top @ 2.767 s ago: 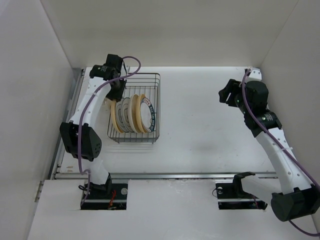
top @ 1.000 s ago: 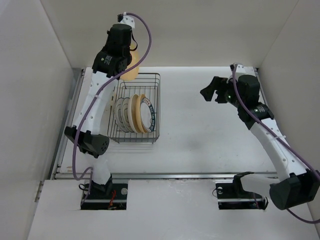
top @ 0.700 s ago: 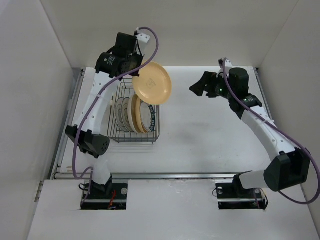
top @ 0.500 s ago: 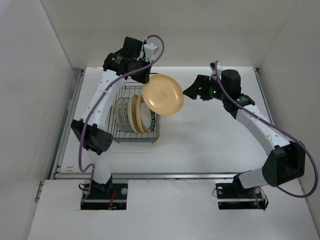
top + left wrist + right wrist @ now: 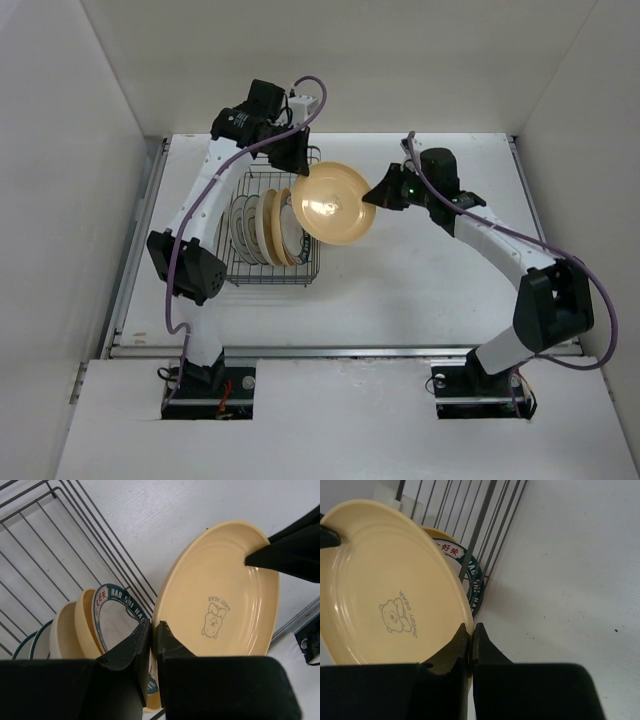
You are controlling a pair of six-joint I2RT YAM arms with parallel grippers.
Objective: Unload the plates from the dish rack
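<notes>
**While both arms grip one yellow plate**

My left gripper is clamped on its rim on the dish rack side; my right gripper pinches the opposite rim. It hangs tilted above the table, by the rack's right wall. More plates stand on edge inside the rack.

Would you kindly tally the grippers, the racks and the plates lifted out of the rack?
Grippers: 2, the left gripper and the right gripper
Racks: 1, the rack
Lifted plates: 1, the tan plate, pinched at opposite rims by both grippers
Total: 4
</notes>
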